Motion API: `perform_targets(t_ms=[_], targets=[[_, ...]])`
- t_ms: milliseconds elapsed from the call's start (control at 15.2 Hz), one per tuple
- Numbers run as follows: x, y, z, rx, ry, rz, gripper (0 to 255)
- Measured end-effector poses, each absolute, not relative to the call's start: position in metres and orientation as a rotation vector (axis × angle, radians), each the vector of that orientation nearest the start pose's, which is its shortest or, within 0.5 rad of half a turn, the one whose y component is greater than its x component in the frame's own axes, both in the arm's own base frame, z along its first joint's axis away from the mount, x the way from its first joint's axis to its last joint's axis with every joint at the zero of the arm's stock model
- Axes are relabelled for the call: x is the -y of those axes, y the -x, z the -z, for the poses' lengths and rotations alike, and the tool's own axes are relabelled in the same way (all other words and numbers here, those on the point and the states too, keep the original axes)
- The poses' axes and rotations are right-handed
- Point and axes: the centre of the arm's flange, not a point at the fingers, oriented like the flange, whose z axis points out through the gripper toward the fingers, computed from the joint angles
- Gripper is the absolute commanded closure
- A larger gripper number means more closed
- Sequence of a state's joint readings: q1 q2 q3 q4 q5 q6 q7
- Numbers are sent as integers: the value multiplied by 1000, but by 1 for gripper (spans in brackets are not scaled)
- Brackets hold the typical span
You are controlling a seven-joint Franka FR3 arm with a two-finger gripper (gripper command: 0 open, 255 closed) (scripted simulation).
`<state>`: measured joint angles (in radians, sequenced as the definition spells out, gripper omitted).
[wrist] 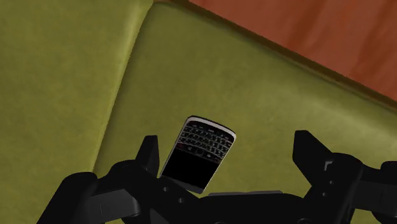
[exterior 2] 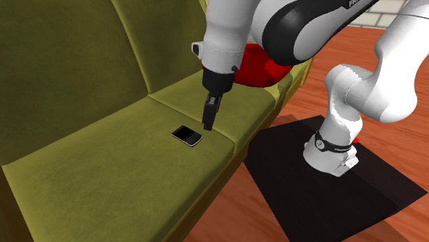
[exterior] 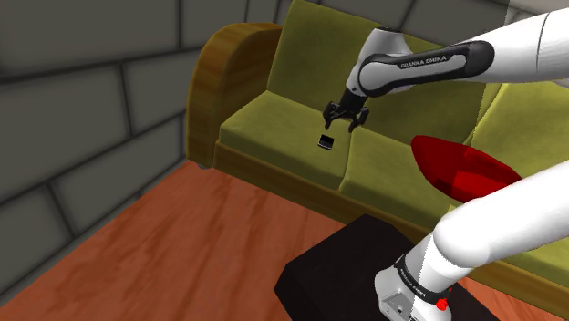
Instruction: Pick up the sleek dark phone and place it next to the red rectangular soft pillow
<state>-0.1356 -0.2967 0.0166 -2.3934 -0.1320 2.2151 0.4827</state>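
Plainly, one dark phone (exterior: pixel 325 140) (exterior 2: pixel 187 135) (wrist: pixel 198 153) lies flat and face up on the olive sofa (exterior: pixel 274 119) (exterior 2: pixel 103 158) (wrist: pixel 76 76), its small keyboard and black screen showing. The sofa has three seat cushions. The phone rests on the one at the end with the wooden armrest (exterior: pixel 232 64), close to the seam with the middle cushion.

The single end effector (exterior: pixel 345 125) (exterior 2: pixel 208 124) (wrist: pixel 230 151) hangs just above the phone, pointing down at the seat. Its two black fingers (wrist: pixel 151 153) stand apart and hold nothing. In the wrist view the phone sits between them, nearer to one finger than the other, and neither touches it.

One red pillow (exterior: pixel 460 169) (exterior 2: pixel 258 67) lies on the middle cushion of the sofa, across the seam from the phone. The white arm rises from one black stand (exterior: pixel 337 269) (exterior 2: pixel 323 185) set on a reddish wooden floor (exterior: pixel 155 237) in front of the sofa. A grey block wall (exterior: pixel 82 100) stands beyond the armrest.
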Motion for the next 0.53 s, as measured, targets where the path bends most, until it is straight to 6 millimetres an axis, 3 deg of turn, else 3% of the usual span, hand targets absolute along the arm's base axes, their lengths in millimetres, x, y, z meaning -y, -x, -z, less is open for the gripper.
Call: perform_targets(t_ms=[528], targets=[[109, -508, -375, -1241, 2978, 284, 0]])
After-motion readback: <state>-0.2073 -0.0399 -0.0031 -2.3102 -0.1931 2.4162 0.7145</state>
